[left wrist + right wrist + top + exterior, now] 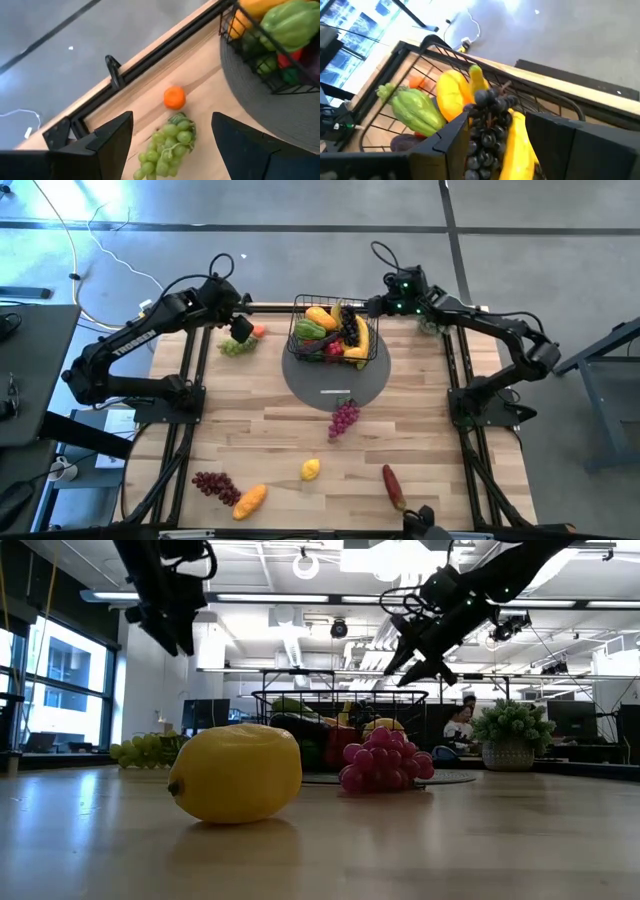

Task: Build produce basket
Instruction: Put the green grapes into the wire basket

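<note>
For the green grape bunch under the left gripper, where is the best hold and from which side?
Probably straight down onto the middle of the green grape bunch, across its narrow width. It lies flat and elongated, and the open left gripper already straddles it from above.

The left arm has white letters along its side in the high view, at about nine o'clock from the basket. They look like the word TROSSEN, but they are small and hard to read. No other words or numbers can be read.
</note>
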### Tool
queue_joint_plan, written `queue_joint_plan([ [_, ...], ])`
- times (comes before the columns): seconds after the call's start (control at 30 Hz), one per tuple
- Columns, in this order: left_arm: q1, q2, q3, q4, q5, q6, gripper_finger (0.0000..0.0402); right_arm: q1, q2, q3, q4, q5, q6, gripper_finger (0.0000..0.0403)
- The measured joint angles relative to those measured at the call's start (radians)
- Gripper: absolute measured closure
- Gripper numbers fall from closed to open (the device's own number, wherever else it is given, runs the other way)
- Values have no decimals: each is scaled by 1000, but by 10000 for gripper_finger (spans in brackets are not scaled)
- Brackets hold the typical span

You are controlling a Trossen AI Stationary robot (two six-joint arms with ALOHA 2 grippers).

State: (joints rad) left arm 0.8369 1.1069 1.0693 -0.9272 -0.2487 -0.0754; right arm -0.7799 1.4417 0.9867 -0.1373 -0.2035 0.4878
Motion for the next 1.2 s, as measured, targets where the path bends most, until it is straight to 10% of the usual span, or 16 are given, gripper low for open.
queue_joint_plan([
  [1.2, 79, 624, -16, -65, 74, 129, 143, 2, -2, 0, 27, 0, 35, 226],
])
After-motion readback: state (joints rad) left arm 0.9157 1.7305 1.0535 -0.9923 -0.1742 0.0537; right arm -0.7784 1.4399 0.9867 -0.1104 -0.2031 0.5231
